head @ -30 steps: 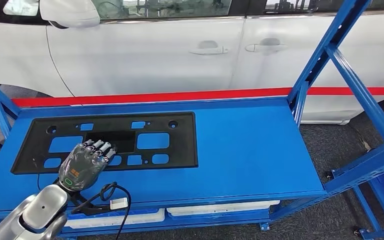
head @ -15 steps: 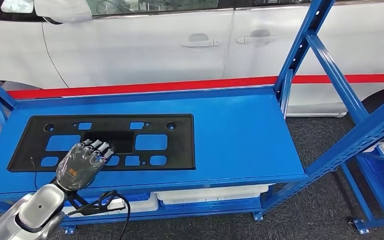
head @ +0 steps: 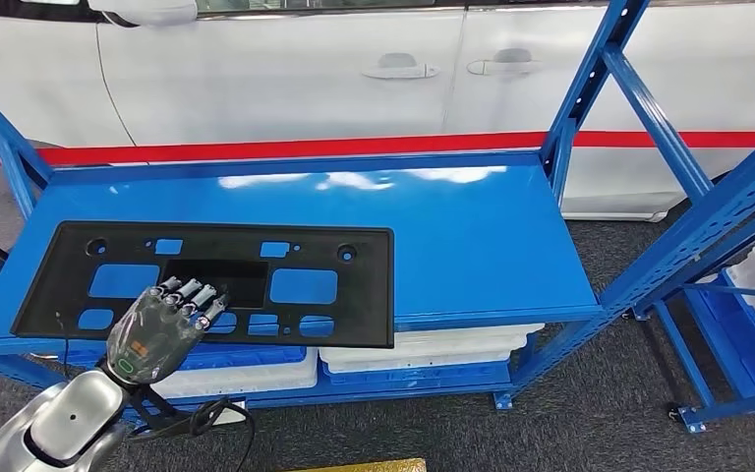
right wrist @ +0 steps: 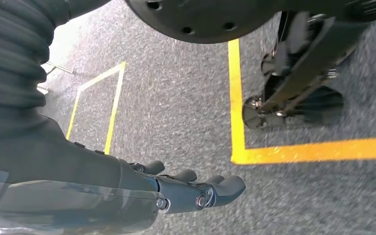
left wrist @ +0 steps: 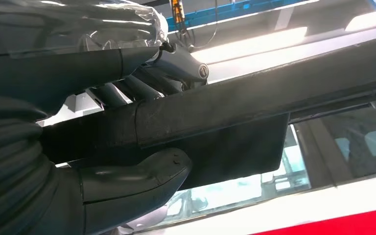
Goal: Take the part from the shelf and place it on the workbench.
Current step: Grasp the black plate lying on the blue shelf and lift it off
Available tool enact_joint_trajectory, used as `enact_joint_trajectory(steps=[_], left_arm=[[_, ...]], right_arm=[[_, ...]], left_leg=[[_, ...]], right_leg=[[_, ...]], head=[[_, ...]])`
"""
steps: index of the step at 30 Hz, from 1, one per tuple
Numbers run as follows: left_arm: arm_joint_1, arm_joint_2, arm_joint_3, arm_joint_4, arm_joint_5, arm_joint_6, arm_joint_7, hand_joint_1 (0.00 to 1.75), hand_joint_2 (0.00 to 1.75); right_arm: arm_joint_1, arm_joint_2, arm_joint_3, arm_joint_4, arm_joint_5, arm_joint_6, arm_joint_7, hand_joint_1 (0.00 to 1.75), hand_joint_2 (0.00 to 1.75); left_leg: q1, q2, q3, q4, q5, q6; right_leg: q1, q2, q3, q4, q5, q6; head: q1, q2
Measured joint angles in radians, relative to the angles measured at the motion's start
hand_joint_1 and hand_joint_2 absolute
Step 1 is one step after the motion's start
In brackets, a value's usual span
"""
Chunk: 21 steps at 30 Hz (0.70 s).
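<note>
The part is a flat black plastic panel point(head: 364, 295) with several cut-outs, held up in the air over the blue shelf point(head: 472, 236) towards its left. Its near edge sticks out past the shelf's front lip. My left hand point(head: 162, 324) grips that near edge left of the middle, fingers on top. In the left wrist view the thumb point(left wrist: 137, 178) is under the panel's edge point(left wrist: 274, 98) and the darker fingers are over it. My right hand point(right wrist: 176, 188) hangs above the grey floor with its fingers stretched out and nothing in them.
A white car point(head: 285, 79) stands just behind the shelf. Blue uprights point(head: 590, 88) rise at the shelf's right end, with another blue rack point(head: 737, 295) further right. White bins point(head: 423, 359) sit on the lower level. A black cable point(head: 206, 418) dangles from my left arm. Yellow floor lines point(right wrist: 235, 98).
The camera has pulled back and the whole scene shifted. The panel, earlier held fully above the shelf top, now overhangs the front lip, with my left hand still on its near edge.
</note>
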Motion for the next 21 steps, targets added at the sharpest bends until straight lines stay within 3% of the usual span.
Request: enact_joint_trajectory(steps=[2, 4, 6, 7, 8, 10, 11, 12, 13, 15, 17, 18, 19, 21], left_arm=[[0.0, 0.002, -0.002, -0.011, 0.005, 0.003, 0.0, 1.75, 1.75], [0.001, 0.004, -0.002, -0.021, 0.011, 0.009, 0.0, 1.75, 1.75], [0.006, 0.008, -0.002, -0.027, 0.016, 0.016, 0.001, 1.75, 1.75], [0.009, 0.011, -0.002, -0.029, 0.018, 0.019, 0.001, 1.75, 1.75], [0.012, 0.014, -0.001, -0.03, 0.019, 0.021, 0.001, 1.75, 1.75], [0.015, 0.019, -0.001, -0.031, 0.02, 0.024, 0.001, 1.75, 1.75], [0.017, 0.02, -0.001, -0.031, 0.02, 0.024, 0.001, 1.75, 1.75], [0.02, 0.021, -0.001, -0.031, 0.02, 0.025, 0.001, 1.75, 1.75], [0.022, 0.021, -0.001, -0.031, 0.02, 0.025, 0.001, 1.75, 1.75], [0.024, 0.023, -0.001, -0.032, 0.02, 0.026, 0.001, 1.75, 1.75], [0.024, 0.025, 0.0, -0.034, 0.02, 0.026, 0.001, 1.75, 1.75], [0.025, 0.025, 0.001, -0.036, 0.02, 0.026, 0.001, 1.75, 1.75], [0.025, 0.026, 0.001, -0.037, 0.02, 0.027, 0.001, 1.75, 1.75], [0.025, 0.026, 0.001, -0.039, 0.021, 0.029, 0.001, 1.75, 1.75]], right_arm=[[-0.001, 0.0, -0.003, 0.0, 0.0, 0.0, -0.001, 0.0, 1.75], [-0.001, 0.0, -0.004, 0.0, 0.001, 0.0, -0.002, 0.0, 1.75], [-0.001, 0.002, -0.004, 0.001, 0.004, 0.001, -0.006, 0.0, 1.75], [-0.001, 0.003, -0.004, 0.001, 0.005, 0.001, -0.009, 0.0, 1.75], [-0.001, 0.004, -0.004, 0.001, 0.005, 0.002, -0.011, 0.0, 1.75], [-0.001, 0.005, -0.004, 0.001, 0.006, 0.003, -0.013, 0.0, 1.75], [-0.001, 0.005, -0.004, 0.001, 0.006, 0.003, -0.013, 0.0, 1.75], [-0.001, 0.005, -0.004, 0.001, 0.007, 0.003, -0.014, 0.0, 1.75], [-0.002, 0.005, -0.004, 0.001, 0.007, 0.003, -0.014, 0.0, 1.75], [-0.003, 0.007, -0.004, 0.001, 0.007, 0.003, -0.015, 0.0, 1.75], [-0.003, 0.008, -0.004, 0.001, 0.007, 0.003, -0.015, 0.0, 1.75], [-0.004, 0.009, -0.004, 0.001, 0.007, 0.003, -0.015, 0.0, 1.75], [-0.004, 0.009, -0.004, 0.001, 0.007, 0.003, -0.015, 0.0, 1.75], [-0.003, 0.009, -0.004, 0.001, 0.007, 0.003, -0.016, 0.0, 1.75]], left_leg=[[-0.003, 0.0, -0.016, 0.01, 0.011, -0.009], [-0.004, 0.001, -0.024, 0.011, 0.025, -0.021], [-0.003, -0.001, -0.03, 0.014, 0.026, -0.033], [-0.002, -0.002, -0.038, 0.029, 0.004, -0.038], [-0.001, -0.004, -0.05, 0.062, -0.035, -0.042], [0.003, -0.004, -0.081, 0.179, -0.131, -0.049], [0.004, -0.004, -0.092, 0.24, -0.161, -0.052], [0.004, -0.004, -0.092, 0.282, -0.167, -0.054], [0.005, -0.004, -0.078, 0.291, -0.151, -0.056], [0.007, -0.004, 0.001, 0.207, -0.095, -0.057], [0.005, -0.007, 0.099, 0.069, -0.094, -0.052], [0.003, -0.009, 0.125, 0.025, -0.106, -0.046], [0.0, -0.011, 0.133, 0.003, -0.116, -0.039], [0.0, -0.009, 0.118, 0.0, -0.1, -0.022]], right_leg=[[0.005, 0.0, 0.095, -0.137, 0.002, -0.011], [0.011, 0.001, 0.128, -0.198, -0.009, -0.022], [0.008, -0.001, 0.116, -0.205, 0.008, -0.035], [0.006, -0.004, 0.108, -0.208, 0.018, -0.044], [0.003, -0.006, 0.098, -0.21, 0.03, -0.051], [0.004, -0.009, 0.07, -0.206, 0.05, -0.058], [0.005, -0.01, 0.054, -0.203, 0.06, -0.059], [0.005, -0.011, 0.037, -0.199, 0.071, -0.058], [0.005, -0.011, 0.019, -0.194, 0.08, -0.056], [0.003, -0.011, -0.015, -0.18, 0.097, -0.05], [0.004, -0.009, -0.038, -0.165, 0.11, -0.038], [0.006, -0.009, -0.042, -0.161, 0.117, -0.032], [0.007, -0.008, -0.044, -0.162, 0.125, -0.026], [0.006, -0.006, -0.047, -0.164, 0.138, -0.014]], head=[[0.0, 0.0], [0.0, 0.0], [0.0, 0.0], [0.0, 0.0], [0.0, 0.0], [0.0, 0.0], [0.0, 0.0], [0.0, 0.0], [0.0, 0.0], [0.0, 0.0], [0.0, 0.0], [0.0, 0.0], [0.0, 0.0], [0.0, 0.0]])
